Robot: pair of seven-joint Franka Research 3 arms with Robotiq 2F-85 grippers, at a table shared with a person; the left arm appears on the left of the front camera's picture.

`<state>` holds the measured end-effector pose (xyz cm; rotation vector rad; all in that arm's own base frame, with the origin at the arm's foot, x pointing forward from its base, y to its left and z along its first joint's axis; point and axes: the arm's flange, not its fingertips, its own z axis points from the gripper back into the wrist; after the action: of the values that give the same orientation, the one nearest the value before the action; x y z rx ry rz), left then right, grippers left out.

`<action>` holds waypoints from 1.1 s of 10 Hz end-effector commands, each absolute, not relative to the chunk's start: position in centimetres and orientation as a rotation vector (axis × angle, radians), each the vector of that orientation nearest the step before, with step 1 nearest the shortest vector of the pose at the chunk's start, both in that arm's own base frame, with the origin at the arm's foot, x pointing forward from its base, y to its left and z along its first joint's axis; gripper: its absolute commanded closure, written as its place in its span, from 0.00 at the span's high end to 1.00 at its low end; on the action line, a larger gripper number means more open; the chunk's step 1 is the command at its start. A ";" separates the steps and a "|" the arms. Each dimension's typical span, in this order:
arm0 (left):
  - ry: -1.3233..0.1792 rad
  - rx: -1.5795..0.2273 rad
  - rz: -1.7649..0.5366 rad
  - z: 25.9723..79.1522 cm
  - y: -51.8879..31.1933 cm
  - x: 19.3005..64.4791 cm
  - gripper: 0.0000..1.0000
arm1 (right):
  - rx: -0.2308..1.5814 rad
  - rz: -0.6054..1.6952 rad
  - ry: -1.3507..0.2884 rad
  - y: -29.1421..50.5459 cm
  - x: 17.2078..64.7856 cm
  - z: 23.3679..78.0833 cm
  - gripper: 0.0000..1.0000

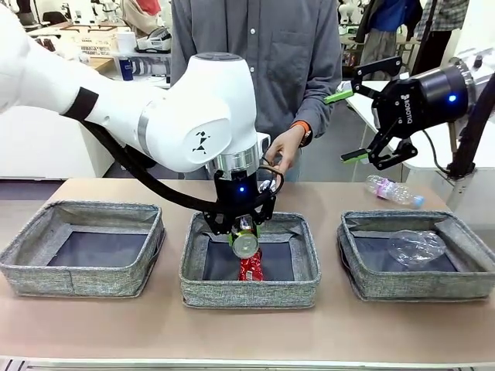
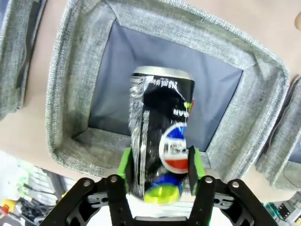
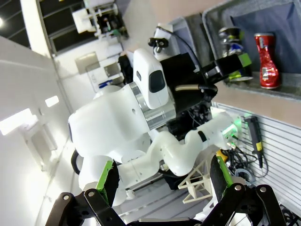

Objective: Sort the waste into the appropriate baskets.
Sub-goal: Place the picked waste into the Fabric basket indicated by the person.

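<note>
The left end effector [image 2: 159,162] is clamping the dark can [image 2: 160,113] above the basket [image 1: 249,292] holding the red can [image 1: 250,267]. The right end effector [image 1: 346,127], jaws apart, is idling. At two o'clock a bottle [image 1: 393,190] is waiting unsorted.

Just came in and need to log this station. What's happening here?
The left gripper holds a dark drink can between its fingers over the middle basket, where a red can already lies. The right gripper hangs open, raised at the right. A crushed clear bottle lies in the right basket, and another bottle is on the table behind it. A person stands across the table.
</note>
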<state>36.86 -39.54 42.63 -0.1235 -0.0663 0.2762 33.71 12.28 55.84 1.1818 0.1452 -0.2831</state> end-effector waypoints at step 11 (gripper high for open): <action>-0.006 -0.521 0.033 53.7 -33.5 35.6 1.00 | 1.213 -0.264 0.135 12.4 33.9 55.9 1.00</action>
<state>36.94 -37.96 50.63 -0.4026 -0.0650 0.1418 33.71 12.27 55.84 1.1819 0.1451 -0.2833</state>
